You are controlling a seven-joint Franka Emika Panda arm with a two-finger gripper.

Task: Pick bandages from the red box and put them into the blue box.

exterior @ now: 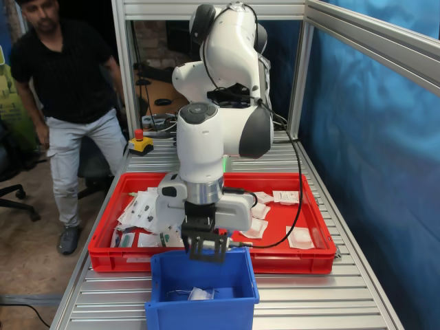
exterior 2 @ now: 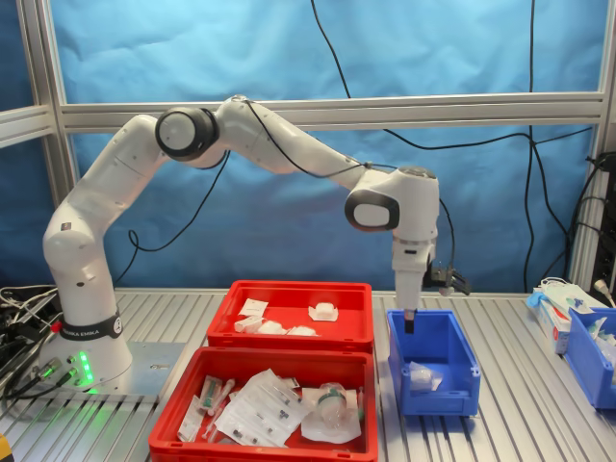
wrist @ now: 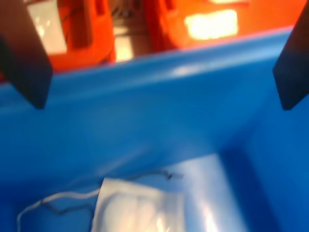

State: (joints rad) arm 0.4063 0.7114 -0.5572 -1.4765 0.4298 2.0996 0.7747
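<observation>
Ribbed aluminium worktop [exterior 2: 539, 404] carries your smooth plastic bins. Your blue box [exterior 2: 431, 377], deep and thick-rimmed, holds one flat, slightly puffy white bandage [wrist: 140, 208] on its floor. Your gripper [exterior: 205, 249] hangs at the box's rim, jaws spread wide and holding nothing. Further bandages [exterior 2: 284, 327] lie in the shallow red box [exterior 2: 289, 292] beside it.

Blue box [exterior 2: 433, 385]: deep, thick-rimmed, upright beside red box [exterior 2: 294, 332]. One white bandage [wrist: 140, 208] flat on its floor, thin dark thread trailing alongside. More bandages [exterior 2: 274, 325] scattered flat in red box.
</observation>
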